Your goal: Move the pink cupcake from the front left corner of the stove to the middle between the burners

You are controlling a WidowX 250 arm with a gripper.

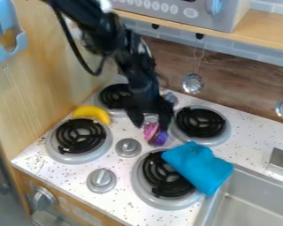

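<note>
Wooden wall (55, 57) at left; on the speckled white counter (52, 168), a banana (92, 112) between the near left burner (79, 140) and the far left burner (112, 97); mid-counter, the hand (151, 125) is at a pink-and-purple object (158, 137), gripping or not, I cannot tell; a blue cloth (198, 167) partly covers the near right burner (143, 185), by the sink (256, 201).

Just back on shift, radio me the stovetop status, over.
Gripper low over stovetop, at pink-and-purple item; grip unclear. Blue cloth close by, partly covering one burner, possibly in the way. Banana off to one side.
</note>
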